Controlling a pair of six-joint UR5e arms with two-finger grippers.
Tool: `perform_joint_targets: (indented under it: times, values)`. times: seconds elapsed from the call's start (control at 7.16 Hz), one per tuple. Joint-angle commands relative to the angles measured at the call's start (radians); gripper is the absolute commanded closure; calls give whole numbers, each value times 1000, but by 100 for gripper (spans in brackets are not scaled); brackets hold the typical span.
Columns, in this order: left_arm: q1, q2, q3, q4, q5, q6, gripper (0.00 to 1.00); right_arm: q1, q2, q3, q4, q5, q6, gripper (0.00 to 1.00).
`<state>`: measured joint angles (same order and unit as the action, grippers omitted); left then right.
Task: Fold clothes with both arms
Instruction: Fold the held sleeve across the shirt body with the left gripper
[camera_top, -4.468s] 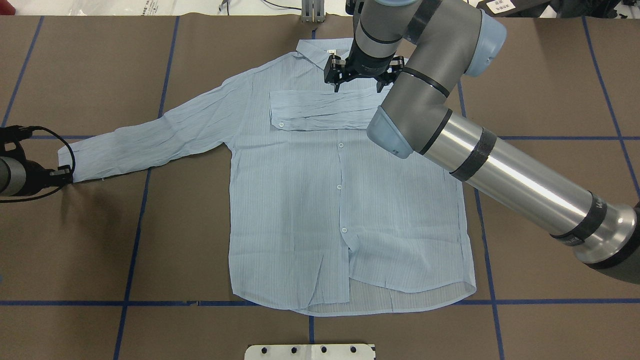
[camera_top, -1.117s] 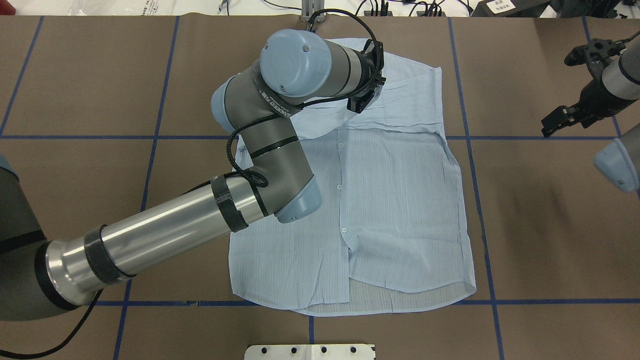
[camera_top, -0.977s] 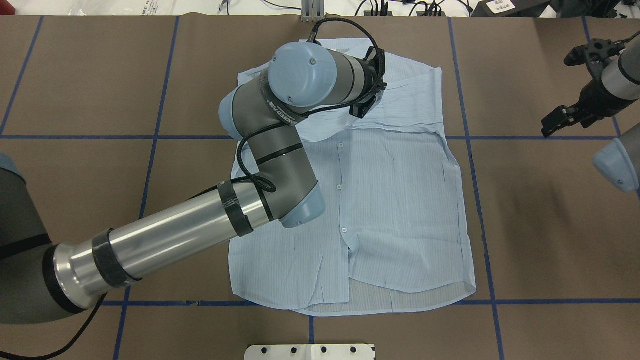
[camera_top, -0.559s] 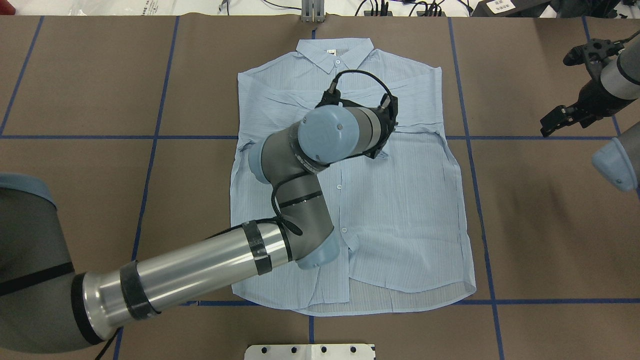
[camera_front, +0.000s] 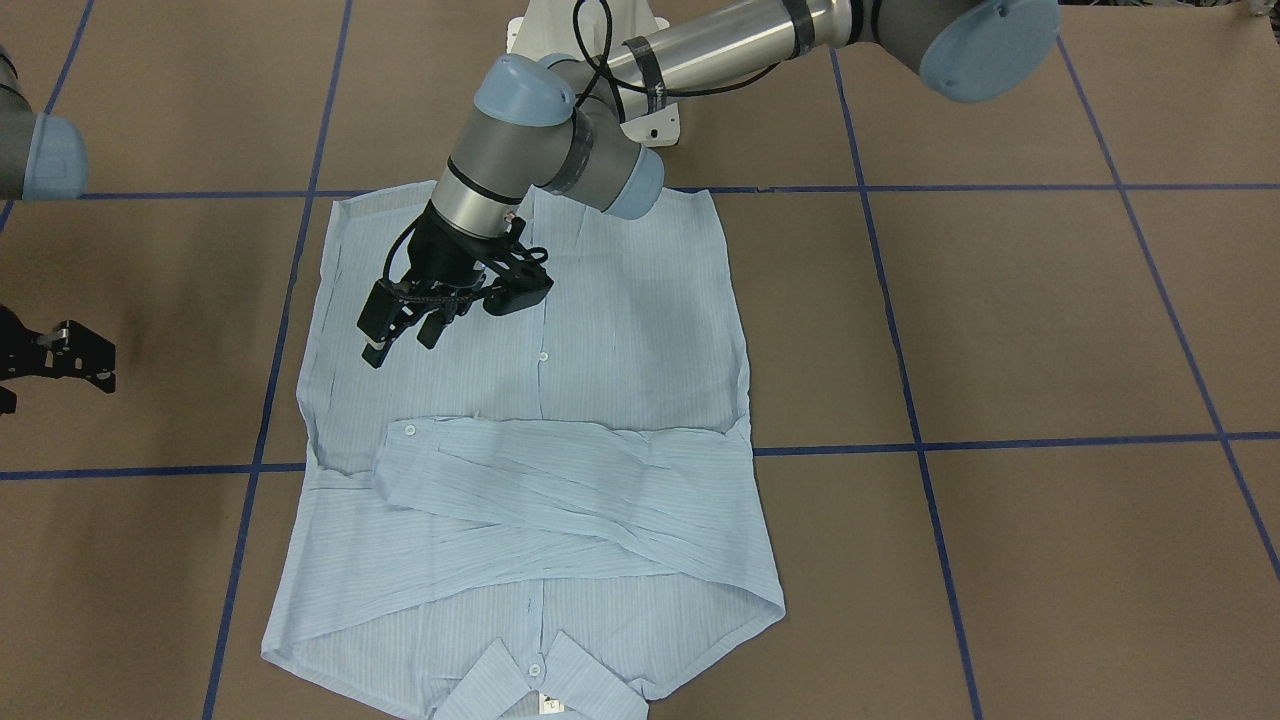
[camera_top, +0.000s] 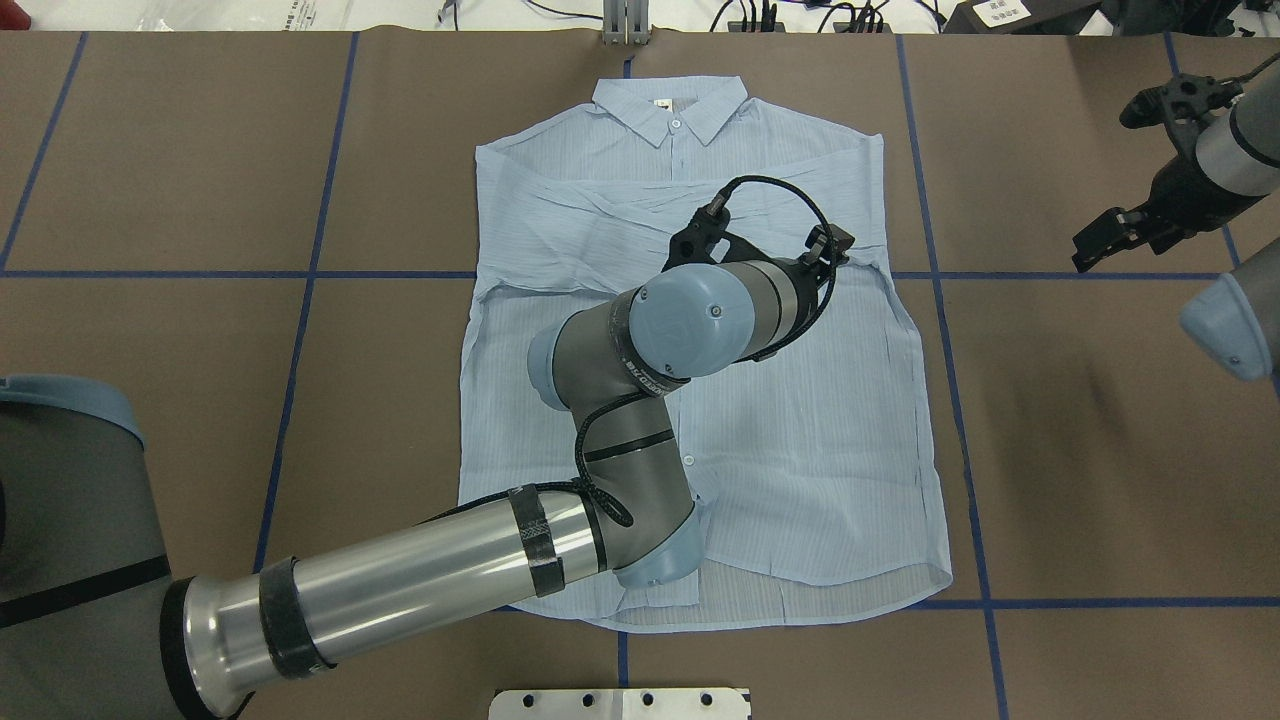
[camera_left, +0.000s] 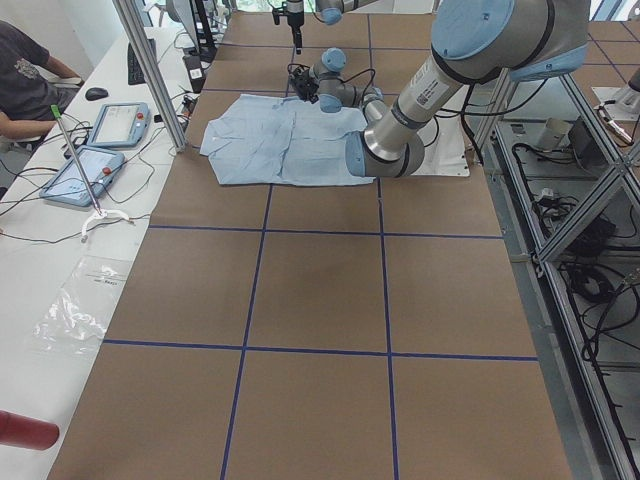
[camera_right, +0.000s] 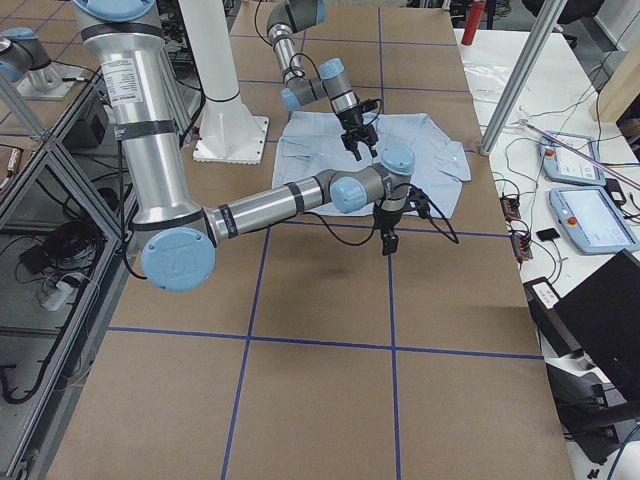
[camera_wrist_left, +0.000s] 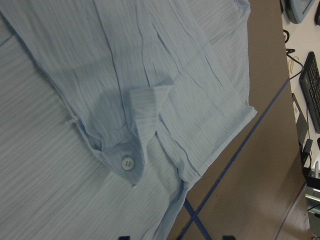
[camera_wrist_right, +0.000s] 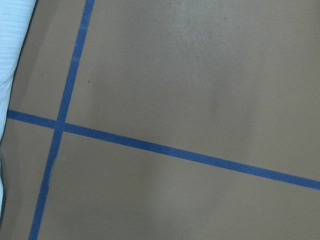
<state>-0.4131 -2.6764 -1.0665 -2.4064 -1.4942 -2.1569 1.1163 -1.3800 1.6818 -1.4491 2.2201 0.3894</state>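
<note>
The light-blue striped shirt (camera_top: 800, 450) lies flat, buttons up, collar (camera_top: 670, 105) at the far side. Both sleeves are folded across the chest (camera_front: 560, 490). My left arm (camera_top: 690, 330) reaches over the shirt's middle. Its gripper (camera_front: 400, 345) hangs open a little above the fabric with nothing in it. The left wrist view looks down on a sleeve cuff with a white button (camera_wrist_left: 129, 162). My right gripper (camera_top: 1105, 240) hangs open over bare table to the right of the shirt and holds nothing; its wrist view shows brown table, blue tape and an edge of the shirt.
Blue tape lines (camera_top: 300, 275) divide the brown table into squares. The white pedestal base (camera_top: 620, 703) sits at the near edge. In the exterior left view a person (camera_left: 25, 75) sits at a side bench with tablets (camera_left: 120, 125).
The left sleeve, stretched out 4.5 s ago, now lies across the chest. My left gripper let it go and drew back over the shirt's middle. The right arm withdrew to the right.
</note>
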Motion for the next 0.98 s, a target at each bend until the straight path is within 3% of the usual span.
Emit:
perform_joint_targets:
  times: [0.0, 0.14, 0.42, 0.56, 0.7, 0.84]
  values:
    - [-9, 9, -30, 12, -4, 43, 0, -9, -13, 3, 79, 21, 99, 0]
    - [-10, 62, -97, 54, -61, 101, 0, -30, -31, 13, 135, 21, 158, 0]
    - [-12, 287, -463, 298, -118, 253, 0, -110, -126, 38, 383, 15, 378, 0]
    - [-13, 410, -633, 347, -124, 311, 0, -171, -186, 67, 483, 3, 496, 0]
    - [-16, 494, -730, 365, -147, 351, 0, -241, -229, 135, 492, -44, 585, 0]
    - [-21, 554, -798, 375, -153, 376, 0, -354, -279, 203, 490, -148, 671, 0]
